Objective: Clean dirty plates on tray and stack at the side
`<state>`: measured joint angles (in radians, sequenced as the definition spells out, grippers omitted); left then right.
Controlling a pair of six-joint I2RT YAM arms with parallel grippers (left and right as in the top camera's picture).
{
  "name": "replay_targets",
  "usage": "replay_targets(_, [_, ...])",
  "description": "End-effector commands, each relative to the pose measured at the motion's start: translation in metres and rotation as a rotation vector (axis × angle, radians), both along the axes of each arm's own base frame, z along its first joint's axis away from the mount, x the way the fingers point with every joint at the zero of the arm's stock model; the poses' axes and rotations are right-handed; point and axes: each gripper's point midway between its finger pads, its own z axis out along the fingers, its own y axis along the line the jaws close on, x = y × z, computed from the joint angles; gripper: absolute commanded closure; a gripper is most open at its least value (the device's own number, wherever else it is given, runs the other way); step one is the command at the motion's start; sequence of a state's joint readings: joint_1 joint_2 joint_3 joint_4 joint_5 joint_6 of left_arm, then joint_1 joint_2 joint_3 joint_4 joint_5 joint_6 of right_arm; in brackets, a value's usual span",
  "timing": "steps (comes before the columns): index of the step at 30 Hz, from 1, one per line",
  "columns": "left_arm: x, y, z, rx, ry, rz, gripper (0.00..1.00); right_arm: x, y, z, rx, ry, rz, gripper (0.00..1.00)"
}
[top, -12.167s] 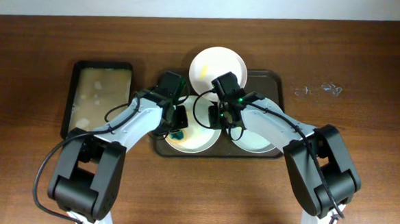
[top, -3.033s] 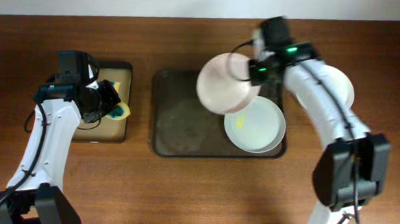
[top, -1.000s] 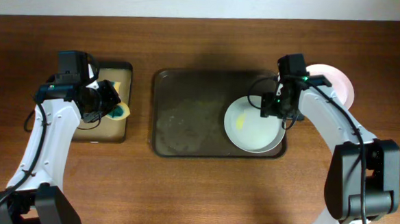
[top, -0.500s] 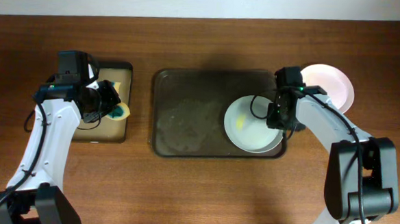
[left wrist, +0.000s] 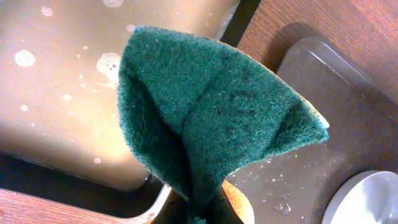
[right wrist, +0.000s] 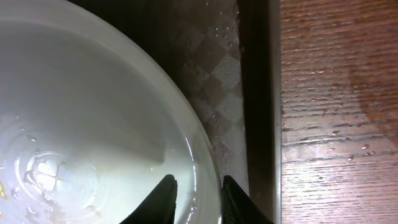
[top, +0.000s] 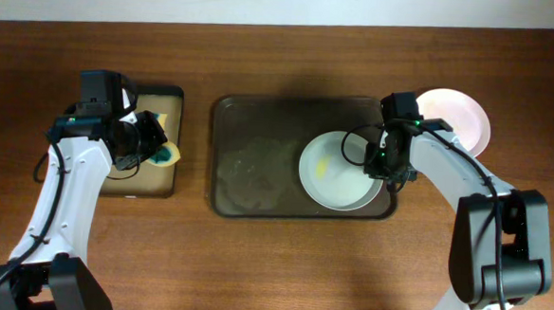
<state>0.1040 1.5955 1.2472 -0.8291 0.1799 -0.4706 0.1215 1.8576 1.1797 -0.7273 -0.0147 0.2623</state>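
One dirty plate point(top: 338, 172), white with a yellow smear, lies on the right part of the dark tray point(top: 258, 163). My right gripper point(top: 379, 160) is part open around its right rim; the right wrist view shows one finger inside and one outside the rim point(right wrist: 196, 193) of the plate point(right wrist: 93, 124), above the tray point(right wrist: 255, 93). My left gripper point(top: 154, 141) is shut on a green sponge point(top: 166, 153), held over the small black tray. The sponge point(left wrist: 199, 112) fills the left wrist view above the jaws point(left wrist: 205, 214).
A small black tray point(top: 147, 192) of soapy tan water point(left wrist: 62, 93) sits at the left. A pale plate point(top: 459, 117) lies on the table right of the dark tray. The dark tray's left part is wet and bare.
The right gripper moved right to the plate's right rim and the plate has slid a little to the left on the tray. The left arm has moved up and left to over the small black tray.
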Motion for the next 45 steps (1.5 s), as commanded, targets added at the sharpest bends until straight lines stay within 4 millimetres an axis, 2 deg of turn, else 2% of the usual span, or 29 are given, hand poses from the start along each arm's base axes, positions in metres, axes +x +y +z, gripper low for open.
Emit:
replay_targets(1, [0.002, -0.02, 0.005, -0.028, -0.035, -0.114, 1.0, -0.003, -0.004, -0.02, -0.015, 0.043, -0.053, 0.75])
replay_targets(5, [0.005, -0.05, 0.008, -0.02, -0.066, -0.226, 1.0, -0.002, 0.009, -0.038, 0.06, 0.073, -0.048, 0.75])
replay_targets(10, [0.005, -0.1, 0.011, -0.01, -0.106, -0.376, 1.0, -0.005, 0.027, -0.04, 0.162, 0.097, -0.034, 0.96])
replay_targets(13, [0.002, -0.121, 0.012, -0.013, -0.118, -0.43, 1.0, -0.011, 0.036, -0.039, 0.175, 0.116, -0.014, 0.94])
replay_targets(17, [0.005, -0.158, 0.013, -0.02, -0.169, -0.52, 1.0, -0.013, 0.058, -0.039, 0.171, 0.103, 0.079, 0.87])
replay_targets(18, [0.005, -0.167, 0.013, -0.022, -0.178, -0.54, 1.0, -0.012, 0.062, -0.039, 0.172, 0.093, 0.091, 0.88])
replay_targets(19, [0.005, -0.177, 0.011, -0.025, -0.187, -0.565, 1.0, -0.01, 0.066, -0.039, 0.174, 0.083, 0.111, 0.96])
replay_targets(20, [0.004, -0.187, 0.008, -0.027, -0.19, -0.587, 1.0, -0.009, 0.07, -0.038, 0.173, 0.071, 0.141, 0.96])
replay_targets(22, [0.003, -0.204, -0.002, -0.03, -0.182, -0.628, 1.0, -0.008, 0.078, -0.038, 0.166, 0.049, 0.229, 0.96])
replay_targets(25, [-0.003, -0.222, -0.024, -0.036, -0.137, -0.663, 1.0, -0.008, 0.084, -0.037, 0.163, 0.037, 0.27, 0.96])
replay_targets(27, [-0.005, -0.229, -0.033, -0.038, -0.121, -0.679, 1.0, -0.006, 0.085, -0.037, 0.17, 0.028, 0.272, 0.96])
replay_targets(29, [-0.008, -0.239, -0.048, -0.055, -0.082, -0.66, 1.0, -0.004, 0.093, -0.035, 0.201, 0.008, 0.35, 0.96])
replay_targets(33, [-0.015, -0.251, -0.072, -0.068, -0.019, -0.64, 1.0, -0.004, 0.096, -0.034, 0.218, 0.006, 0.356, 0.96])
replay_targets(39, [-0.019, -0.265, -0.096, -0.098, 0.036, -0.579, 1.0, 0.0, 0.098, -0.033, 0.227, -0.016, 0.361, 0.96])
replay_targets(43, [-0.015, -0.282, -0.116, -0.137, 0.048, -0.51, 1.0, 0.0, 0.098, -0.033, 0.226, -0.016, 0.359, 0.96])
replay_targets(45, [-0.015, -0.284, -0.13, -0.136, 0.066, -0.501, 1.0, 0.0, 0.098, -0.033, 0.226, -0.015, 0.359, 0.96])
